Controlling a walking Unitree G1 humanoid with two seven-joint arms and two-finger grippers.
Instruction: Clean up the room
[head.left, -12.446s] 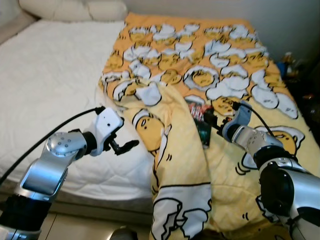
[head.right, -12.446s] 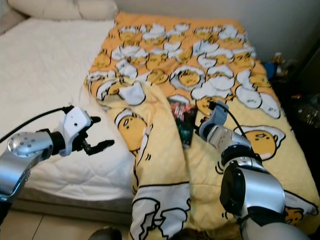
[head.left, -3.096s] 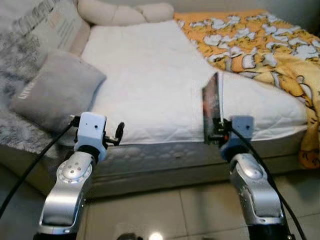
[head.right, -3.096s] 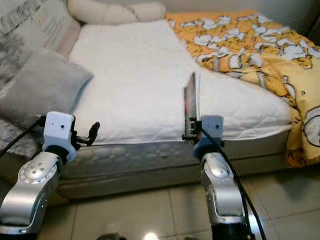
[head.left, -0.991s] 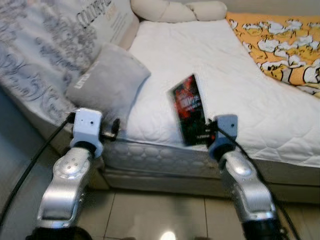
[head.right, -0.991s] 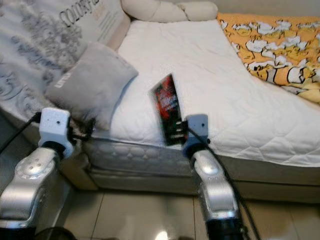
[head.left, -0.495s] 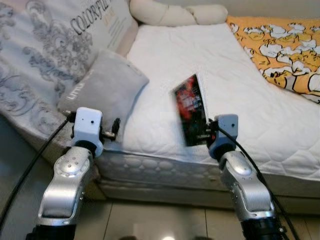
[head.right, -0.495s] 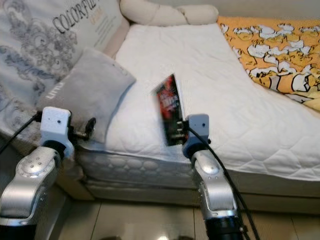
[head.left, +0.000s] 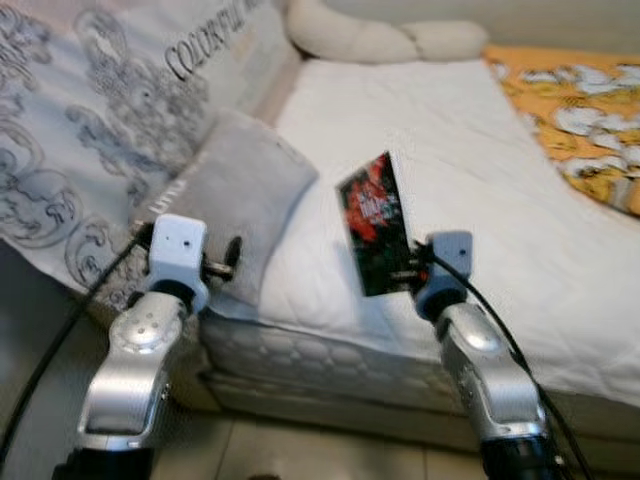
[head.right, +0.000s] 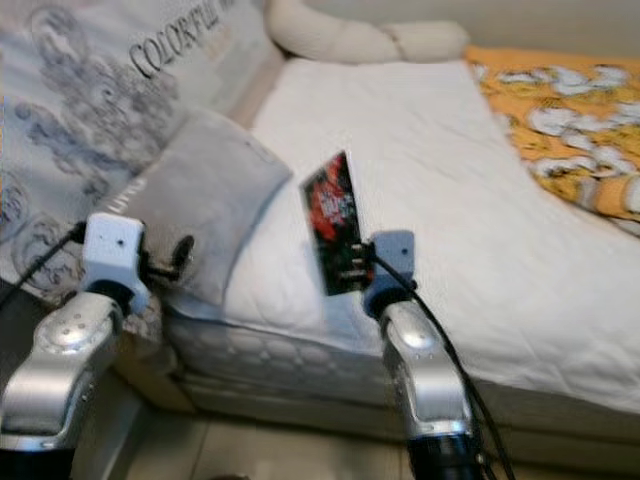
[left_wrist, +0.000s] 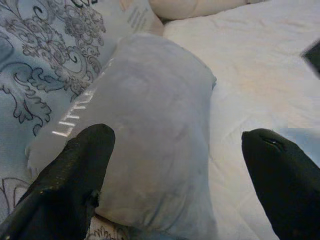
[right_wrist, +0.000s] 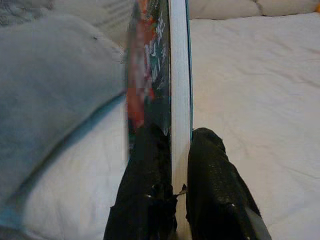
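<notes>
My right gripper is shut on a book with a dark red and black cover, holding it upright by its lower edge in front of the white bed. In the right wrist view the two black fingers pinch the book edge-on, its white pages showing. My left gripper is held out at the bed's left corner, open, with nothing between its fingers. It points at a grey cushion.
The grey cushion leans at the bed's left edge against a large patterned pillow with printed lettering. Cream pillows lie at the head. An orange and yellow cartoon blanket covers the far right. Tiled floor lies below the mattress edge.
The whole view has shifted a lot, so the camera moved; the bed and cushion sit further right and closer. The book has been picked up and is now upright in the right gripper. The left gripper has moved and turned.
</notes>
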